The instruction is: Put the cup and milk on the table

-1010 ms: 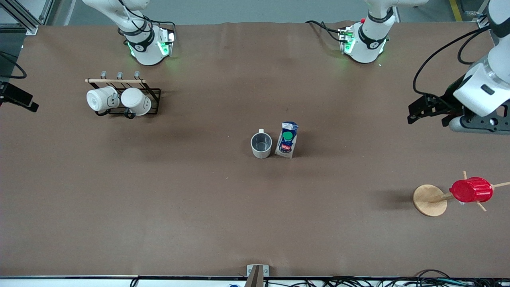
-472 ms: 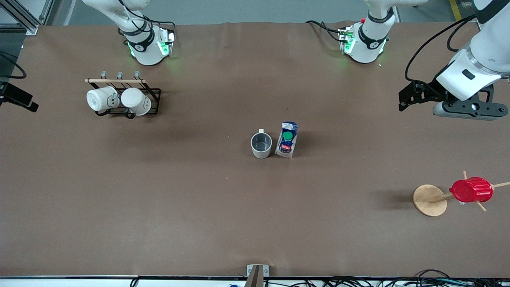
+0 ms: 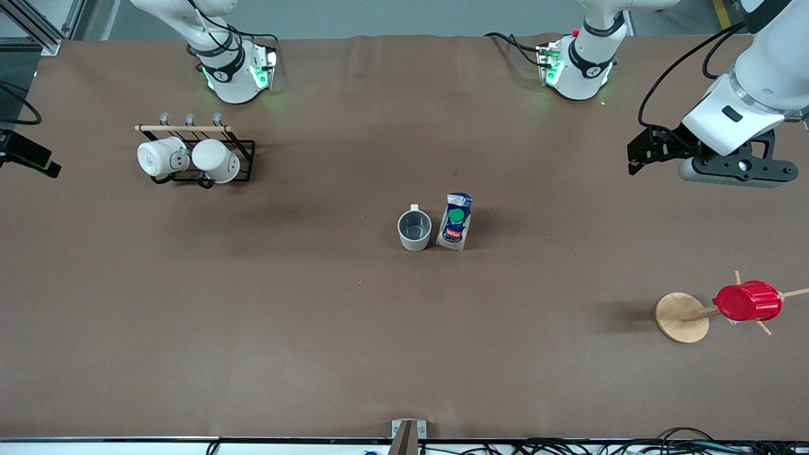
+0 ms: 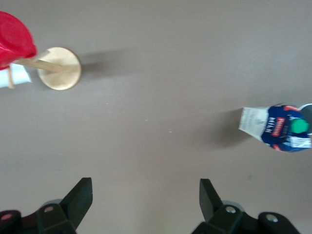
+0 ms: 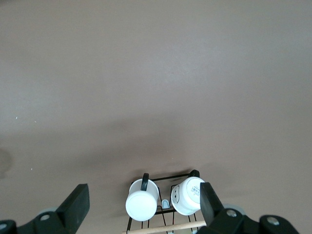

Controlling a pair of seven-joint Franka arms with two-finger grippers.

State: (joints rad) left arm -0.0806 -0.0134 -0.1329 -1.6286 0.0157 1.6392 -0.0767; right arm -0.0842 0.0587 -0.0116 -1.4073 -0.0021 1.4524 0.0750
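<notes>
My left end effector [image 3: 633,159] is at the upper right of the frame, jaws apart, empty. The cup [image 3: 414,230] and milk [image 3: 455,222] stand touching at the desk [image 3: 316,316] centre — I'd retreat clear; right end effector [image 5: 141,204] waits, spread, over the mug rack [image 3: 196,158].

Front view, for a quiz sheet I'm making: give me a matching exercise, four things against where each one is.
Things:
1. cup
2. white mugs
3. red ribbed cup
4. left gripper

Places:
A. on a wooden peg stand
B. hanging on a black rack
C. up over bare table, open
D. upright beside the milk

Pairs: 1-D, 2-B, 3-A, 4-C
</notes>
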